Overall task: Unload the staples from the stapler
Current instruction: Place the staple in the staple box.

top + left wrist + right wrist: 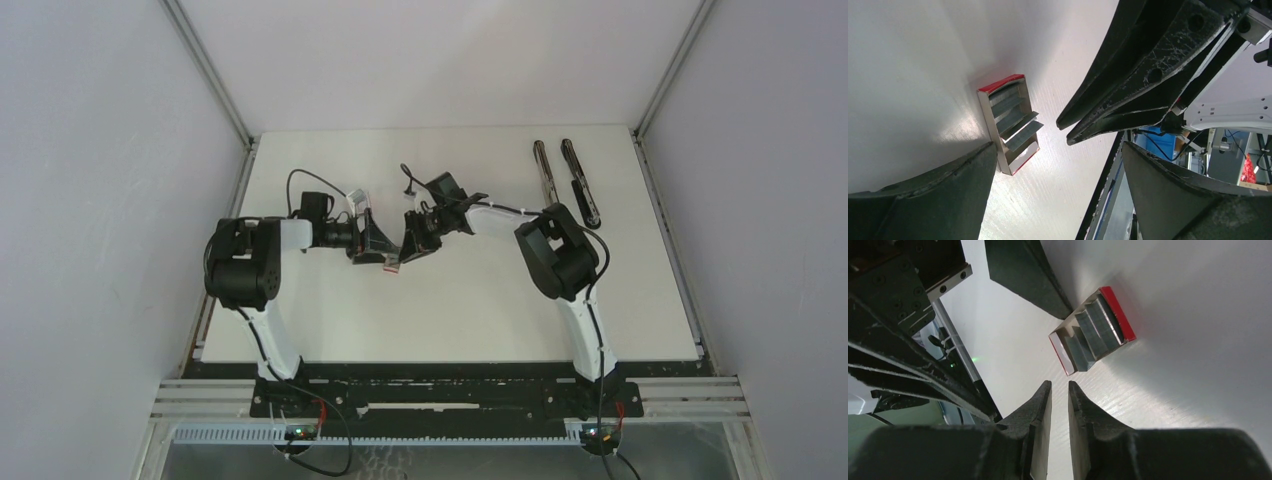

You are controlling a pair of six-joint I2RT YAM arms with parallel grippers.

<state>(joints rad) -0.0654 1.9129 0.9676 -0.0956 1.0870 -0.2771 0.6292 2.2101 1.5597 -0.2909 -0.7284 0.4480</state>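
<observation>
A small white-and-red box lies open on the table between my two grippers. Several silvery-grey staple strips lie in it, some sticking out over its edge; they also show in the right wrist view. My left gripper is open and empty, just above the table with the box by its left finger. My right gripper is shut with a thin gap and holds nothing; its tips point at the box. Two long black and silver things lie side by side at the far right.
Both grippers face each other closely over the box at the table's middle. The right gripper's black fingers reach into the left wrist view. The white table ends in dark rails at the near and side edges.
</observation>
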